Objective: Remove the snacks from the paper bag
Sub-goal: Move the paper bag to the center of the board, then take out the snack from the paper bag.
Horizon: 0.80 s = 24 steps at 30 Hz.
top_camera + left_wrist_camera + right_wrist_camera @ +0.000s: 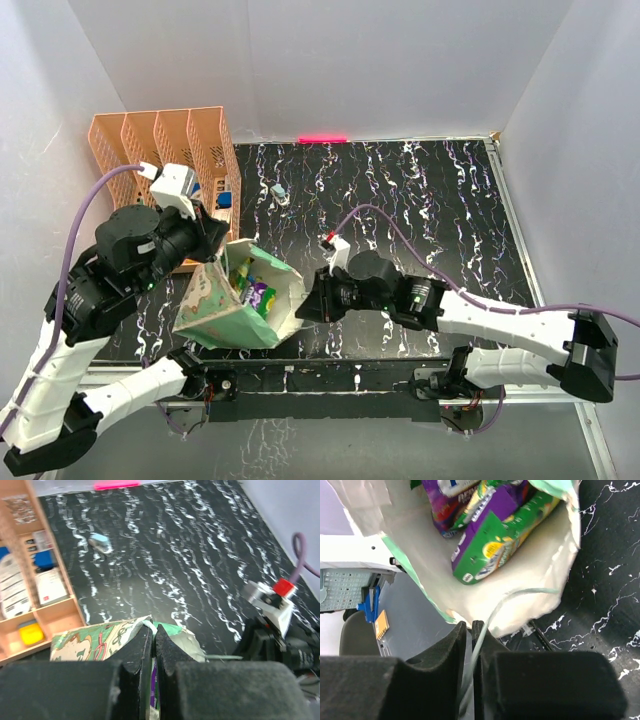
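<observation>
Paper bag [225, 315]: tilted at the near edge of the surface [420, 190], snacks [490, 550] inside.
Right gripper [468, 630]: slightly open around the string handle [520, 592]; a pull may tear it.
Left gripper [152, 637]: pinching a string handle; the string may slip and the bag collapse.

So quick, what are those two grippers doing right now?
Left gripper: shut on a string handle of the paper bag.
Right gripper: slightly open around the bag's string handle.
</observation>
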Tool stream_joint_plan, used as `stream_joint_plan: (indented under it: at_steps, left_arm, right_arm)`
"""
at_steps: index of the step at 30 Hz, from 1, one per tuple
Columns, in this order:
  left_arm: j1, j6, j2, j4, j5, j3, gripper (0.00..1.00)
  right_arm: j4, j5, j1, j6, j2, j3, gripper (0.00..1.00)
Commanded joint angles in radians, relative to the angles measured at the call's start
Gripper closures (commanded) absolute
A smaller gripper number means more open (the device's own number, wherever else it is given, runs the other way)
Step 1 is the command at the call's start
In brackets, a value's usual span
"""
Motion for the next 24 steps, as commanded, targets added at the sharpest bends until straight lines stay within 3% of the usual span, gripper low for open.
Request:
stream_joint_plan:
  at_steps: [1, 3, 9, 11, 14, 17, 21, 24]
  left_arm:
    - [0.0, 0.028, -0.075, 0.149, 0.206, -0.06, 1.0]
    - [0.0, 0.029, -0.1, 0.144, 0.223, -0.091, 1.0]
    - [-0.001, 0.029, -0.149, 0.108, 0.209, -0.134, 1.0]
    - [0.0, 0.032, -0.152, 0.095, 0.194, -0.13, 1.0]
    - [0.0, 0.032, -0.152, 0.081, 0.17, -0.119, 1.0]
    - [-0.001, 0.03, -0.157, 0.087, 0.151, -0.118, 1.0]
    - [0.0, 0.025, -0.165, 0.098, 0.148, -0.125, 1.0]
    - [0.0, 0.025, -0.164, 0.078, 0.134, -0.116, 1.0]
  right_arm:
    - [0.001, -0.001, -0.003, 0.016, -0.098, -0.014, 0.83]
    - [-0.078, 0.042, -0.003, -0.003, -0.13, -0.007, 0.76]
    - [-0.421, 0.308, -0.003, -0.092, -0.177, 0.127, 0.41]
    - [-0.528, 0.395, -0.003, -0.107, -0.145, 0.215, 0.36]
    - [-0.6, 0.405, -0.003, -0.12, -0.055, 0.368, 0.34]
    - [-0.563, 0.319, -0.001, -0.097, 0.048, 0.437, 0.34]
    - [-0.375, 0.19, 0.012, -0.001, 0.141, 0.38, 0.38]
    - [-0.315, 0.209, 0.034, 0.062, 0.173, 0.341, 0.39]
